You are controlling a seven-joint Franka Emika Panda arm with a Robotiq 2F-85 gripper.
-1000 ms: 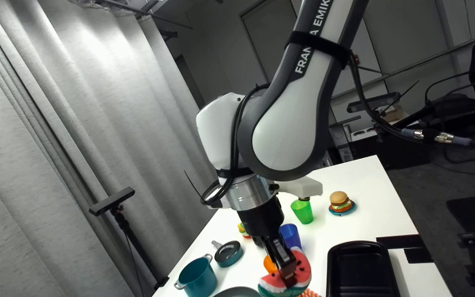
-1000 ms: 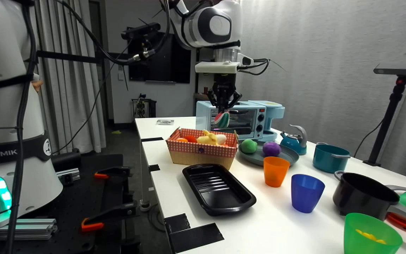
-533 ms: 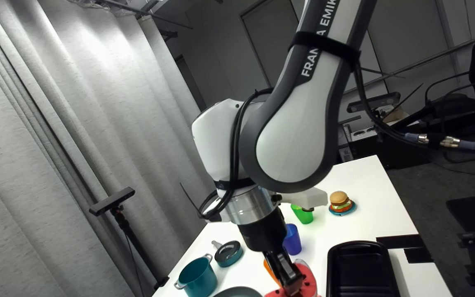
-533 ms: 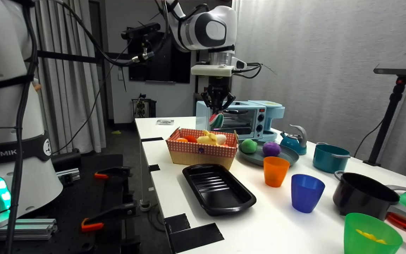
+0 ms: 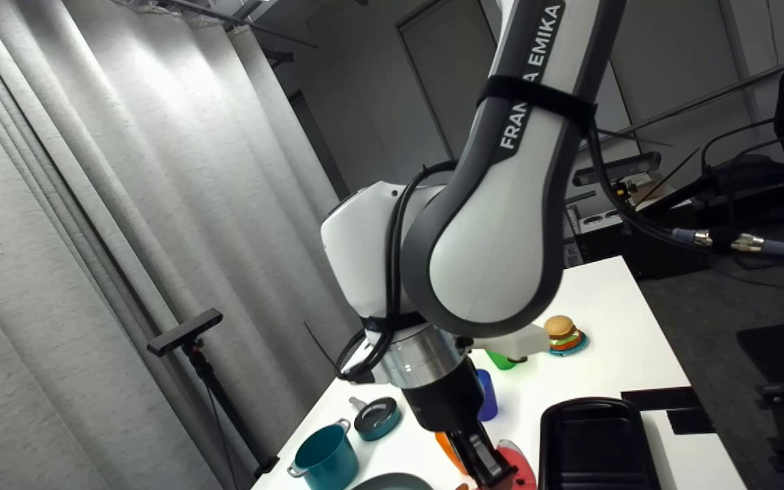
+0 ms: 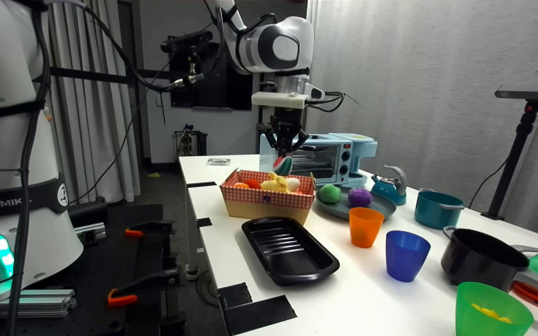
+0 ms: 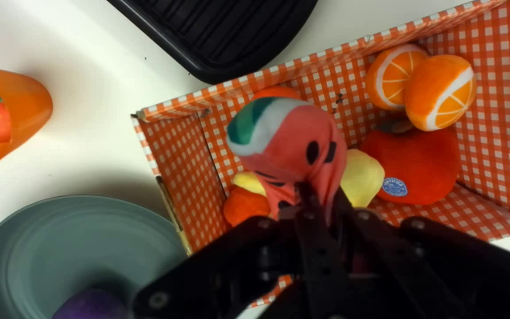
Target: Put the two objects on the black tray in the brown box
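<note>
A: What moved?
B: Hand (image 6: 282, 153) sits lower than 1 second ago, watermelon slice (image 7: 301, 130) with it, closer to the box (image 6: 259, 207).
A: Anything else?
B: Arm (image 5: 491, 265) covers more of the green cup (image 5: 500, 360) in an exterior view.

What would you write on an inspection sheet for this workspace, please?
Surface: white table with black patches near its edge.
Job's things: watermelon toy held over the brown box; pale yellow piece inside it; black tray beside the box.
Clutter: orange cup, blue cup, green cup, black pot, teal pot, light-blue oven.
Hand: closed on the watermelon toy.
Cables: black cables looped along the arm.
Surroundings: grey curtain, camera on a stand.
</note>
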